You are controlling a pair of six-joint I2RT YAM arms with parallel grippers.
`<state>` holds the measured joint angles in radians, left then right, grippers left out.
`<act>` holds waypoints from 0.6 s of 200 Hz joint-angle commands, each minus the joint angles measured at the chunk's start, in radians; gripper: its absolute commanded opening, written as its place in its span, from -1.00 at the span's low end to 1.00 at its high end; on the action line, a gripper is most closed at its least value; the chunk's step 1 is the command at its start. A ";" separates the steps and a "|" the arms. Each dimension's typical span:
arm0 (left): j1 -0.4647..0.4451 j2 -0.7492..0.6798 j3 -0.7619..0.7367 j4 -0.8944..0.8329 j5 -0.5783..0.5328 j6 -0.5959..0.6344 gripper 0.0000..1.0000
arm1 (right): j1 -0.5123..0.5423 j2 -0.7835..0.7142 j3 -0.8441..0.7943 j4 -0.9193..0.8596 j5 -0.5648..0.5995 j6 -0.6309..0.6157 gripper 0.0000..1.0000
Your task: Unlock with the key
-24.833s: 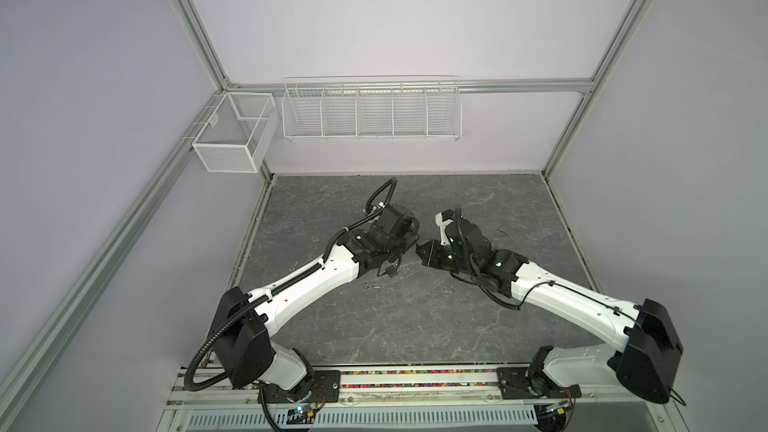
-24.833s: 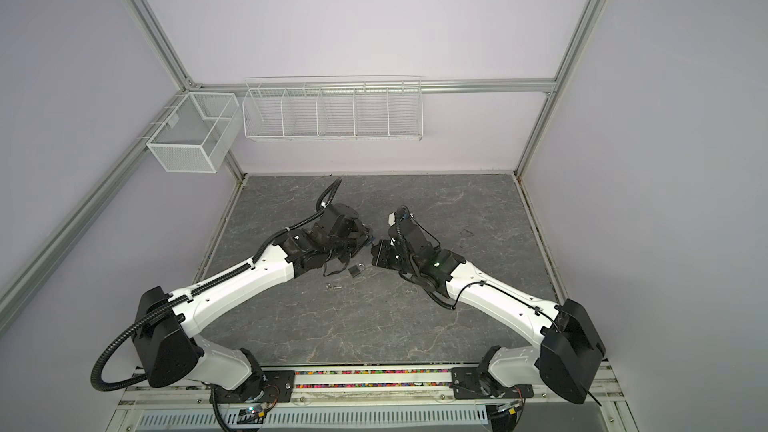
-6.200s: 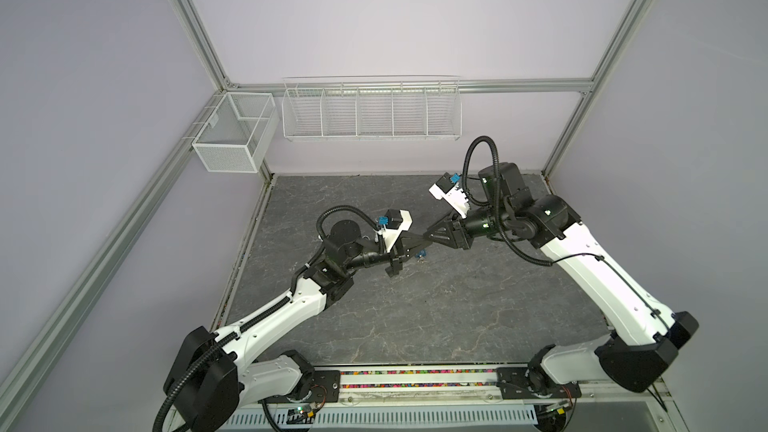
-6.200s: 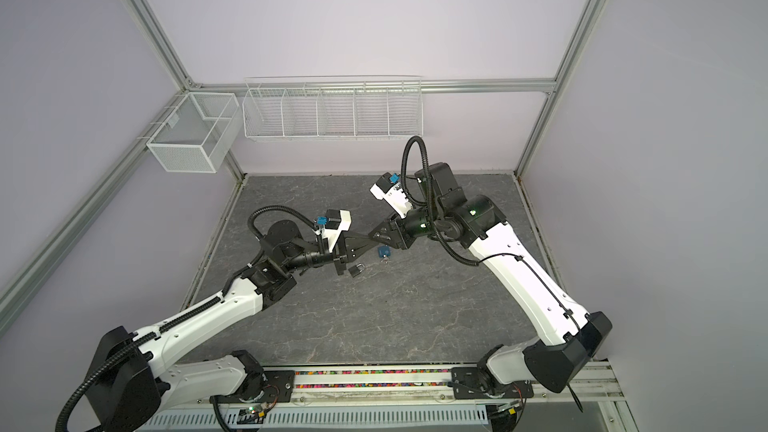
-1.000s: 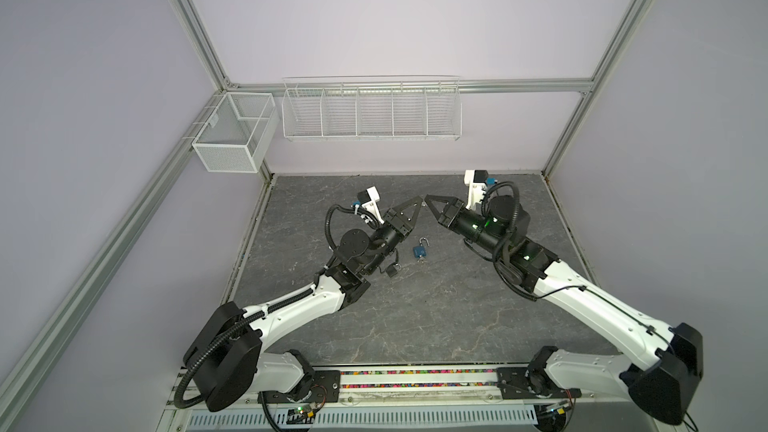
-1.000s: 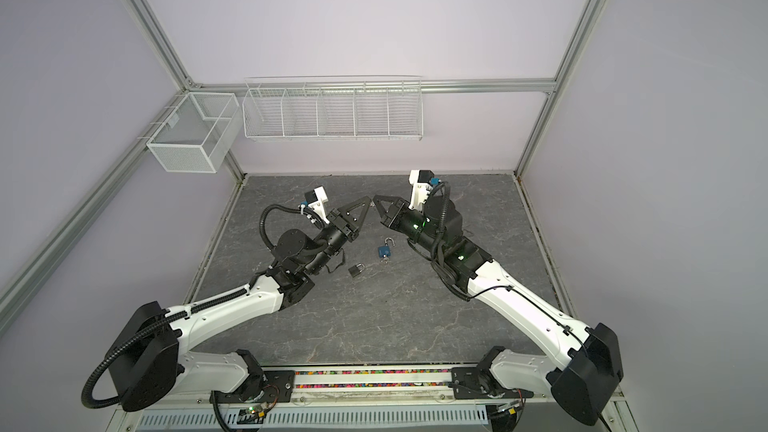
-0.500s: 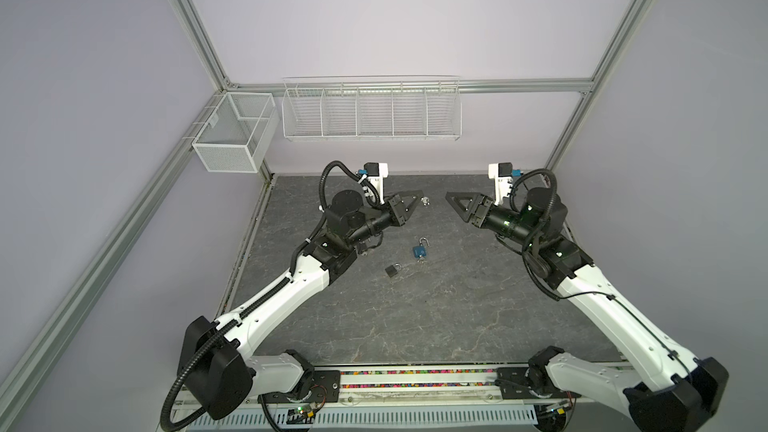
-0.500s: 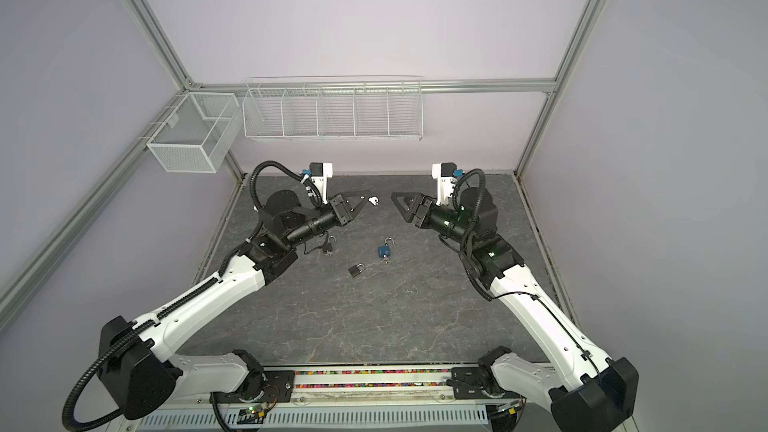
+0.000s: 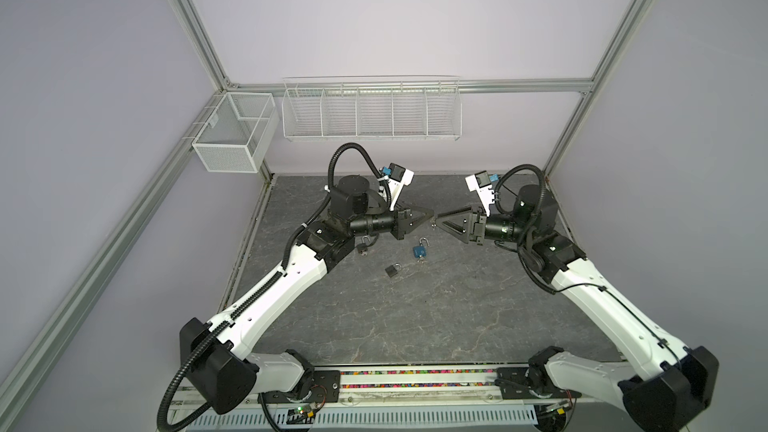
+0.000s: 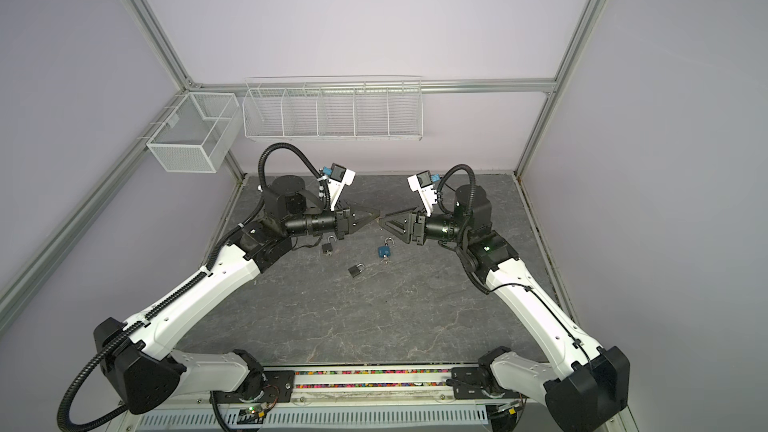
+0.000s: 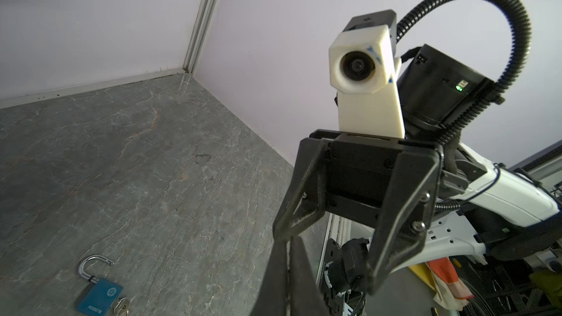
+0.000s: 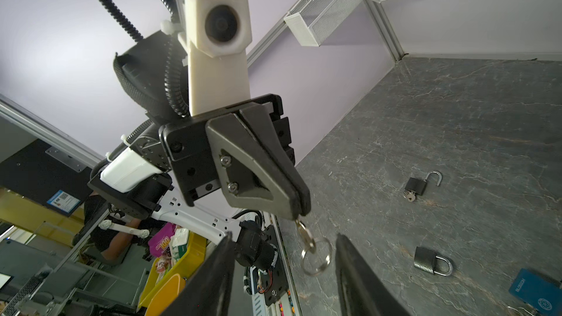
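Note:
My left gripper (image 9: 430, 214) is shut on a small silver key (image 12: 304, 234), whose ring (image 12: 316, 256) dangles below its tips. My right gripper (image 9: 443, 220) faces it tip to tip above the floor's middle. It stands open, and the ring hangs between its two fingers (image 12: 355, 275) without touching them. In the left wrist view the key is hidden behind my shut fingers (image 11: 301, 272). On the floor lie a blue padlock (image 9: 419, 250) with raised shackle, a black padlock (image 9: 392, 281) with closed shackle, and a dark padlock (image 9: 363, 248) with open shackle.
The blue padlock (image 11: 100, 294) has a key (image 11: 121, 305) in its base, and so does the open dark padlock (image 12: 421, 185). White wire baskets (image 9: 372, 112) hang on the back wall and in the left corner (image 9: 232, 137). The arm bases stand along the front rail (image 9: 415, 378).
Half a second ago the two grippers were apart. Both have since swung back toward the middle and now meet tip to tip. The right gripper, shut a second ago, now stands open around the key ring.

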<state>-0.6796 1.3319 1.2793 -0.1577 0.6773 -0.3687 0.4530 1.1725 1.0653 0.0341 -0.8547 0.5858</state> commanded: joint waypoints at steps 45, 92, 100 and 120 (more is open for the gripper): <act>0.006 0.023 0.040 0.016 0.094 0.033 -1.00 | -0.006 0.014 -0.001 0.023 -0.092 -0.059 -0.20; 0.006 0.023 0.041 0.028 0.094 0.018 -1.00 | -0.005 0.031 -0.009 0.013 -0.106 -0.074 -0.26; 0.006 0.022 0.040 0.029 0.090 0.015 -1.00 | -0.006 0.034 -0.011 0.013 -0.107 -0.075 -0.28; 0.006 0.022 0.041 0.035 0.095 0.011 -1.00 | -0.006 0.041 -0.011 0.009 -0.112 -0.078 -0.39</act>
<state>-0.6788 1.3464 1.2827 -0.1528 0.7551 -0.3595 0.4530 1.2030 1.0653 0.0338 -0.9394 0.5350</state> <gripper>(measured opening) 0.047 0.325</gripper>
